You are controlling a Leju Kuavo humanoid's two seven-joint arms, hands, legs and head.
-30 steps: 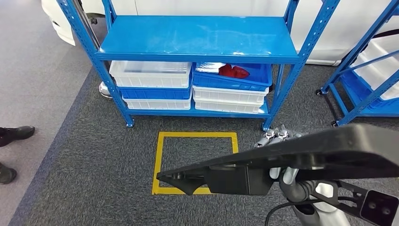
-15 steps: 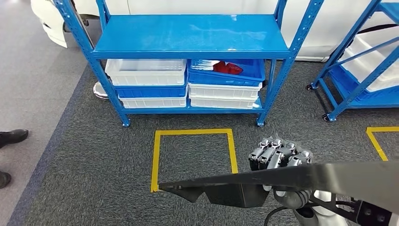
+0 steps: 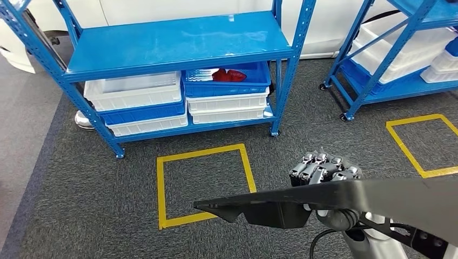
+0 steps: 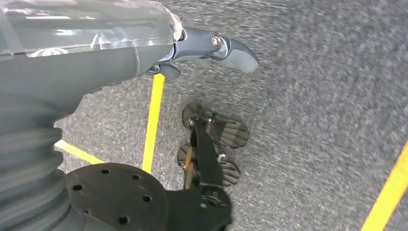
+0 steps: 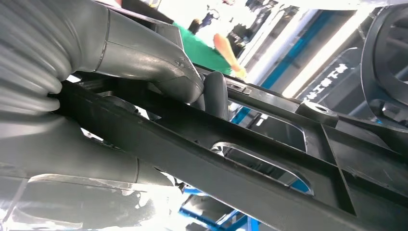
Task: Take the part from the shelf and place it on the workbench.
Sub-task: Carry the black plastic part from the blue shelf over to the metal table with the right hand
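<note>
Left hand (image 4: 211, 48): it is being seen in the left wrist view, hanging over the carpet with nothing in it; a thumb is being held out from the palm, but whether the other fingers are lying apart or curled cannot be told.
Blue shelf (image 3: 178, 43): it is standing at the back of the head view, its upper board bare and stacked white and blue bins (image 3: 135, 100) being carried on the level below; red items (image 3: 229, 74) are lying in one blue bin.
Yellow floor square (image 3: 202, 183): it is being shown taped on the carpet in front of the shelf, probably as a standing mark.
Part (image 3: 351, 202): a long, flat black moulded piece is being carried roughly level across the lower right of the head view, off the shelf and above the floor; it is probably being kept level so it clears the racks during the carry.
Right hand (image 3: 323, 172): its fingers (image 5: 216, 94) are being kept clamped around the part's edge, thumb on one face and fingers on the other.
Second blue rack (image 3: 399, 48): it is standing at the far right with white bins on it, and another yellow square (image 3: 418, 143) is lying before it.
Floor (image 3: 97, 194): dark grey carpet is being bordered by a paler strip at the left.
Counter: none is being shown, so placing is judged not yet reached.
</note>
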